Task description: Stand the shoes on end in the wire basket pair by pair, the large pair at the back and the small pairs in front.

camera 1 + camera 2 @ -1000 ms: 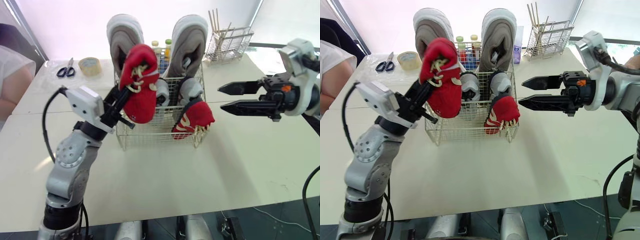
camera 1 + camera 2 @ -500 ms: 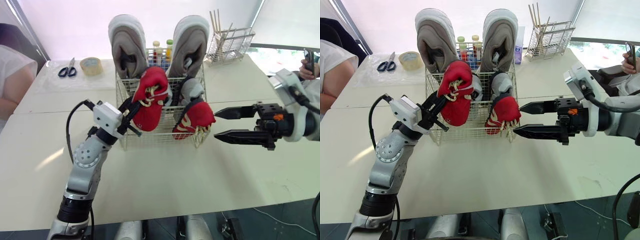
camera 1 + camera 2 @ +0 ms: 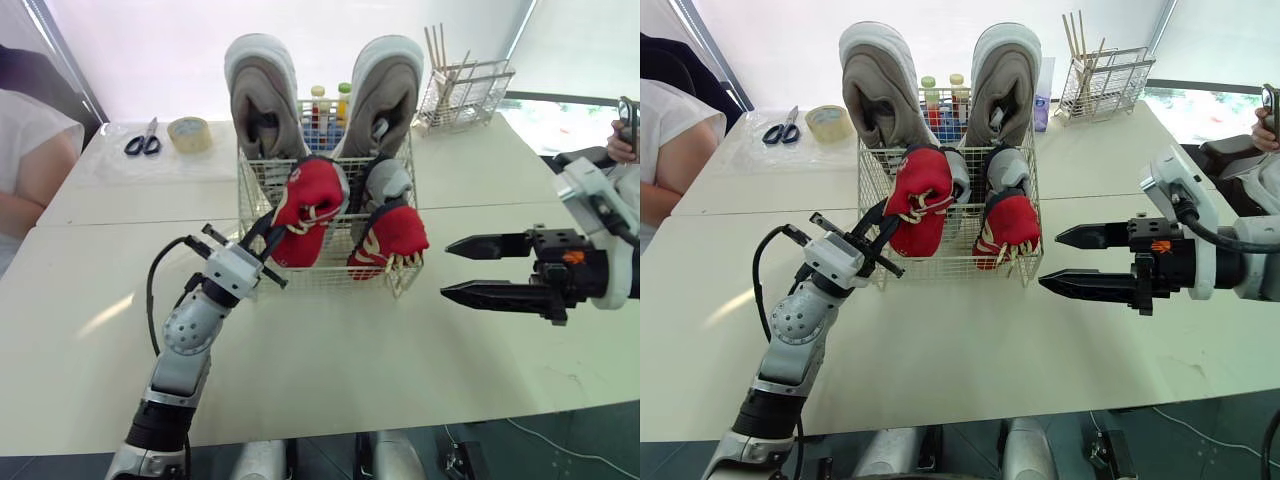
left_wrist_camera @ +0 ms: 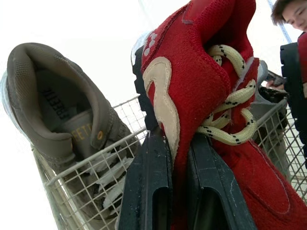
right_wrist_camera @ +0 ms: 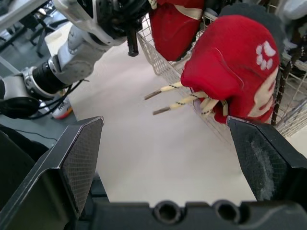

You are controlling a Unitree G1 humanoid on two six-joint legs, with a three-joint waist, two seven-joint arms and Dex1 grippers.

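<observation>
1. Down went the red shoe (image 3: 308, 205). A second ago my left arm held it high over the front of the wire basket (image 3: 325, 277). Now it sits low in the front of the basket, left of the middle of the frame.
2. My left gripper (image 3: 270, 228) is pinched tight on the side of that shoe. I cannot tell if the shoe rests on the basket floor.
3. My right gripper (image 3: 446, 269) hangs over the bare table (image 3: 400, 380) at the right of the frame. Its two fingers are spread wide and hold nothing. There is a small gap between its tips and the basket's near corner.
4. Bare table runs from the front of the basket to the table's near edge, so there is room to move there.
5. At the back of the basket the two big grey shoes (image 3: 262, 95) stand on end and poke up over the rim.
6. At the front, the second red shoe (image 3: 392, 235) stands beside the one I hold. Its laces hang out through the wire. A small grey shoe (image 3: 385, 182) stands just behind it.
7. Behind the basket are bottles (image 3: 330, 100).
8. In the upper left lie scissors (image 3: 143, 140) and a tape roll (image 3: 189, 132).
9. In the upper right stands a rack (image 3: 468, 82) with sticks.
10. A person (image 3: 30, 150) sits at the left edge.
</observation>
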